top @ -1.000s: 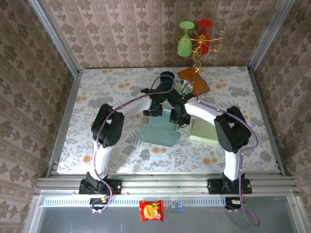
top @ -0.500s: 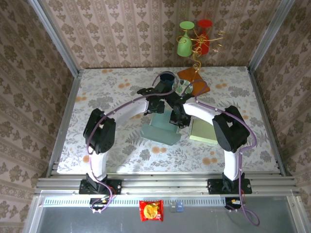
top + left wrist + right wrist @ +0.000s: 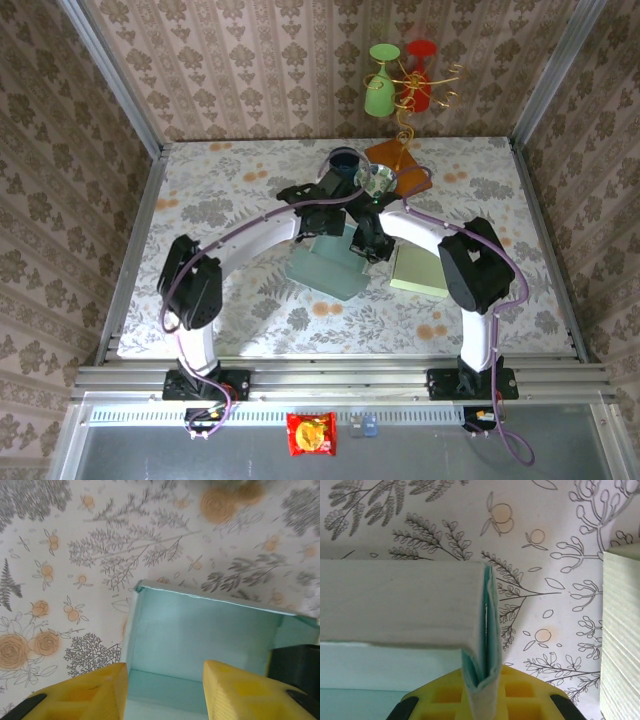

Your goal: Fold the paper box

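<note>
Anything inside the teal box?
Left wrist view: the teal box shows bare floor and walls, nothing lying on them. Its near strip is covered by fingers of the left gripper, its right corner by the right gripper, shut on a wall.

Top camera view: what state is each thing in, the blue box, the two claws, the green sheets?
light blue paper box, partly folded, walls raised, top open.
left gripper, open, above the box's inside.
right gripper, shut on a doubled box wall.
green paper stack, lying flat, untouched.
</note>
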Available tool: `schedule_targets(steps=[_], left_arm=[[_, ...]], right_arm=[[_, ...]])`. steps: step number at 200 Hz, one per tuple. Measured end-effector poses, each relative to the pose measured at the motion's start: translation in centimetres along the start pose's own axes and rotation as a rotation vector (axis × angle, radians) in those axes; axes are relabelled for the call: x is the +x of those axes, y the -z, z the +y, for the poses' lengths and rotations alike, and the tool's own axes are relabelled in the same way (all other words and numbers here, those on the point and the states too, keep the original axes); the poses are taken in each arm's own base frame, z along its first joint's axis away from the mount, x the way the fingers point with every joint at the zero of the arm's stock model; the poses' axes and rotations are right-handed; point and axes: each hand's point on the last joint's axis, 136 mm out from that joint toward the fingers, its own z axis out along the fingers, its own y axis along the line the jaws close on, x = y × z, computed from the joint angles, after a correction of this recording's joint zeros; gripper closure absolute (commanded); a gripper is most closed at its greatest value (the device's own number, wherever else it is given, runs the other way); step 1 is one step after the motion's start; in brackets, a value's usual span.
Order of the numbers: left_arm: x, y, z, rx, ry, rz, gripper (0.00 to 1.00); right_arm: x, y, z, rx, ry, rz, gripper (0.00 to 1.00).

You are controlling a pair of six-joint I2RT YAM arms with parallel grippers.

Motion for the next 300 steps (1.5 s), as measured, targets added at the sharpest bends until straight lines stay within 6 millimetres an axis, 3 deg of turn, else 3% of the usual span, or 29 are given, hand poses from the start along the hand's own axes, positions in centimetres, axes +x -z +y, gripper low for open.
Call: schedule_targets(steps=[29,61,81,108,134,164,191,208,247,279,300], left_arm=[[-2.5,3.7,1.2,0.045,0.053,-0.092,0.57],[-5.4,7.4,4.9,0.057,0.147,-0.198,0.58],[-5.8,8.9,7.0,0.060,0.189,-0.229,0.59],[-4.7,9.9,9.0,0.081,0.225,-0.234,0.63],[-2.0,9.3,10.5,0.107,0.261,-0.191,0.64],[2.5,6.8,11.6,0.135,0.324,-0.085,0.68],[6.4,4.6,11.8,0.173,0.390,0.010,0.70],[7.7,3.6,11.3,0.209,0.424,0.046,0.71],[7.4,2.1,9.3,0.325,0.481,0.064,0.73],[6.5,1.5,7.8,0.392,0.493,0.056,0.73],[5.9,1.5,6.4,0.433,0.481,0.059,0.74]], right_arm=[[0.3,0.0,-0.8,-0.017,-0.106,0.027,1.00],[1.4,0.0,-2.1,-0.023,-0.265,0.080,1.00],[2.7,-0.1,-2.7,-0.036,-0.384,0.124,1.00],[4.4,-0.3,-2.8,-0.072,-0.538,0.194,1.00],[4.9,-0.4,-1.9,-0.109,-0.650,0.249,0.90],[4.9,0.0,-0.1,-0.173,-0.737,0.300,0.72],[4.7,0.9,0.9,-0.223,-0.772,0.319,0.58],[4.5,1.8,1.4,-0.261,-0.777,0.322,0.56],[2.8,5.2,1.8,-0.334,-0.671,0.236,0.53],[-0.9,11.2,4.5,-0.486,-0.379,0.059,0.49],[-2.1,14.4,5.9,-0.564,-0.184,-0.028,0.44]])
